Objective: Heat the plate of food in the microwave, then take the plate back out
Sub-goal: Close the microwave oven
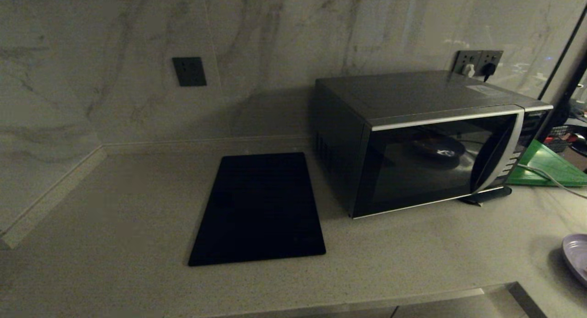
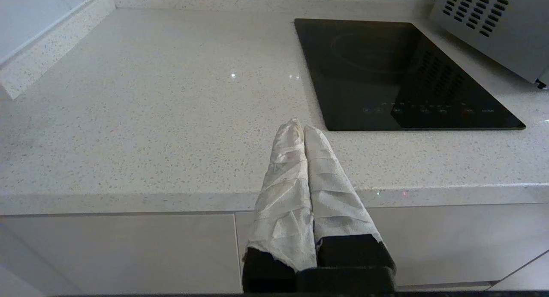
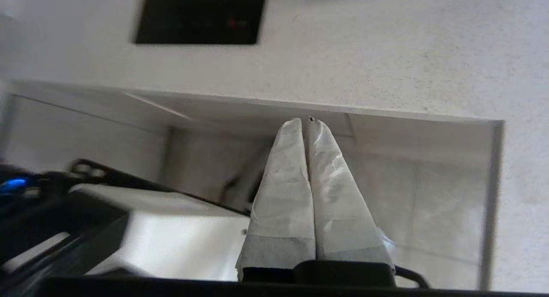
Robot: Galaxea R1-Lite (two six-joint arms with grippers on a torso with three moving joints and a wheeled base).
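My right hand (image 3: 304, 122) has its two white-wrapped fingers (image 3: 283, 190) pressed together, tip against tip. It holds nothing and touches nothing. It hangs off the near edge of the pale speckled stone counter (image 1: 114, 217), over the cabinet fronts below the counter lip.

My left hand (image 2: 302, 127) is parked just off the near counter edge. Its two wrapped fingers are likewise pressed together on nothing.

The round pale lavender plate (image 1: 577, 256) lies on the counter at the near right, cut off by the edge of the head view; any food on it cannot be seen. Neither hand appears in the head view, so I cannot place the plate against either hand.

The boxy black-and-silver microwave (image 1: 426, 143) stands at the far right with its dark glass door closed.

Count: one plate, one microwave, one flat black rectangular cooktop (image 1: 259, 208) left of the microwave, one green board (image 1: 548, 164) behind the microwave on its right.
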